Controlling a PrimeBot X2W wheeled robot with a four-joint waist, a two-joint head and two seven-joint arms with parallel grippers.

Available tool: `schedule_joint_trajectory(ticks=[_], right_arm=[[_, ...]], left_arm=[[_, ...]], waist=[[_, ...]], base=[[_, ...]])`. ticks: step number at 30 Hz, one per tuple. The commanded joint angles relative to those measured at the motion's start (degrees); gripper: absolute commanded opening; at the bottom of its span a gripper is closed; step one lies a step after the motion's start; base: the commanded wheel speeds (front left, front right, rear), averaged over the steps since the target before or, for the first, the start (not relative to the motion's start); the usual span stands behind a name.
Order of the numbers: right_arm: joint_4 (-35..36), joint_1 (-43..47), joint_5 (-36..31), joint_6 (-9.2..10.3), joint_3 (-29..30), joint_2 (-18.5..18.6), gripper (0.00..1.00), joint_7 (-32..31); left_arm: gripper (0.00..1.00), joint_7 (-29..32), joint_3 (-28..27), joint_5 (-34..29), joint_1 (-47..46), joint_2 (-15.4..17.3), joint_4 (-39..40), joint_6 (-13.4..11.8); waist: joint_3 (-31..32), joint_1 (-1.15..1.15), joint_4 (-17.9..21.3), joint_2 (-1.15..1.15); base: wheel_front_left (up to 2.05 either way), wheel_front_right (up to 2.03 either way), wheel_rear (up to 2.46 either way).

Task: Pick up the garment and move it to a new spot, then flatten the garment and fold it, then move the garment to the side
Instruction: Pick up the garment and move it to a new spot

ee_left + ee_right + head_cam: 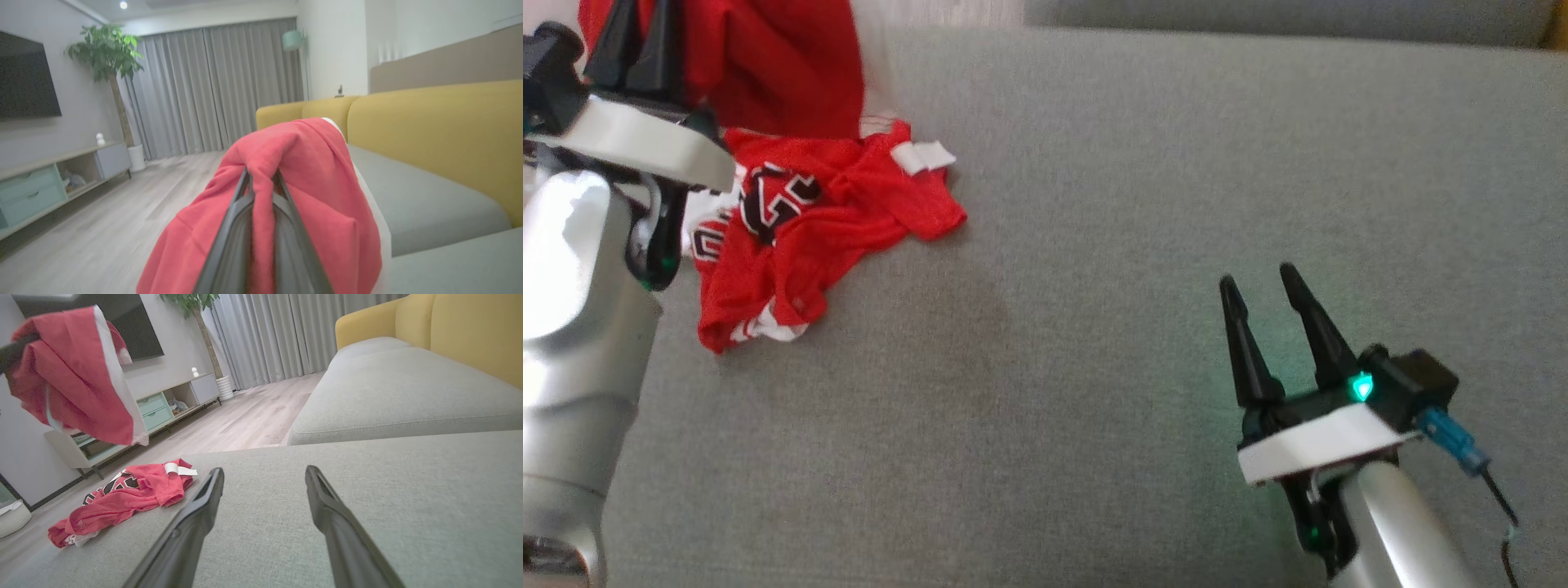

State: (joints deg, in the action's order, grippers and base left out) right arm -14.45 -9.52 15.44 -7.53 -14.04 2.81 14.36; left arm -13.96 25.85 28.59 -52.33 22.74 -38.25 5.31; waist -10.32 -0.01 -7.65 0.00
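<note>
A red garment (768,65) with white trim hangs in the air at the top left, pinched between the fingers of my left gripper (637,33). In the left wrist view the cloth (310,171) drapes over both closed fingers of that gripper (261,175). From the right wrist view it (77,384) dangles clear above the cushion. A second red jersey (809,220) with black and white lettering lies crumpled on the grey cushion below it, also seen as a heap (122,494). My right gripper (1258,278) stands open and empty low over the cushion at the right, its fingers apart (264,471).
The grey seat cushion (1094,245) spreads wide between the two arms. Yellow sofa backs (429,134) rise behind it. Wooden floor (253,416), a TV cabinet (163,404), a potted plant (106,49) and a white basket (12,518) lie beyond the cushion's left edge.
</note>
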Motion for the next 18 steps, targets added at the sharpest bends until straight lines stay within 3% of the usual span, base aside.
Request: schedule_joint_trajectory(ticks=[1, 10, 18], right_arm=[[1.29, 0.6, 0.61, 0.04, -0.77, 0.07, 1.0, 0.63], [1.55, 2.77, 1.19, 0.04, -0.56, 0.07, 1.0, 0.63], [3.16, 1.15, 1.43, 0.04, -0.21, 0.07, 1.0, 0.63]], left_arm=[[0.0, -0.54, -2.38, 0.04, -0.6, 3.15, 3.79, -0.7], [0.0, 4.52, -0.75, 0.92, 7.75, 4.17, 17.93, -3.08], [0.0, 9.83, 3.26, 1.15, 12.1, 2.11, 28.88, -4.55]], waist=[[3.69, 0.01, 0.45, 0.0], [6.61, 0.01, 2.87, 0.0], [3.95, 0.01, 9.65, 0.0]], base=[[0.0, 0.0, 0.0], [0.0, 0.0, 0.0], [0.0, 0.0, 0.0]])
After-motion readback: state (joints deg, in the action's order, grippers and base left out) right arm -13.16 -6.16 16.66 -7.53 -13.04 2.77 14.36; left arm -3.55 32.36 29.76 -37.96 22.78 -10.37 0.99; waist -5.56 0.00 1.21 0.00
